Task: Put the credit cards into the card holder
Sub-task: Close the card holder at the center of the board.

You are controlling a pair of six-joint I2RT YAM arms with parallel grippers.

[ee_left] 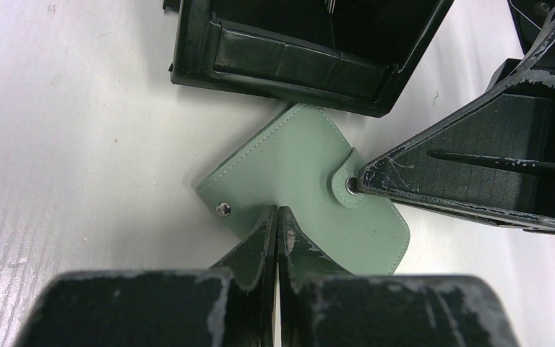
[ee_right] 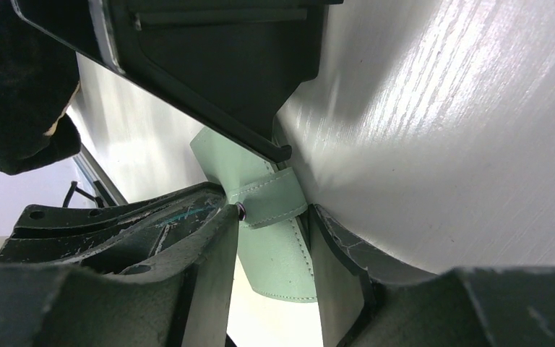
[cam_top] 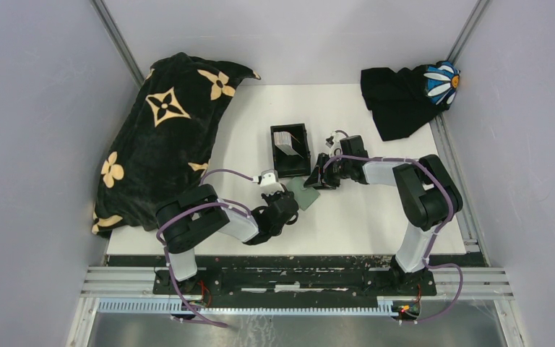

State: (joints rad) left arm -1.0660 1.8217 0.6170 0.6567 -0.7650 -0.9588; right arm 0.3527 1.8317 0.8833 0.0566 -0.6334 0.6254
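On the white table (cam_top: 376,217), between the two arms, the mint-green card holder (ee_left: 311,188), a stitched case with a snap flap, lies flat just in front of a black box (cam_top: 275,153). At the case's near edge the left gripper (ee_left: 278,217) has its fingers pressed together, tips on the green surface; whether a layer is nipped between them cannot be told. From the other side the right gripper (ee_right: 271,217) reaches in, its fingers spread to either side of the flap, one tip against the snap; whether they squeeze the flap cannot be told. Whitish-grey credit cards (cam_top: 287,141) sit inside the box. A black blanket with tan flowers (cam_top: 162,137) is heaped at far left, and a black cloth with a daisy (cam_top: 405,97) lies in the far right corner.
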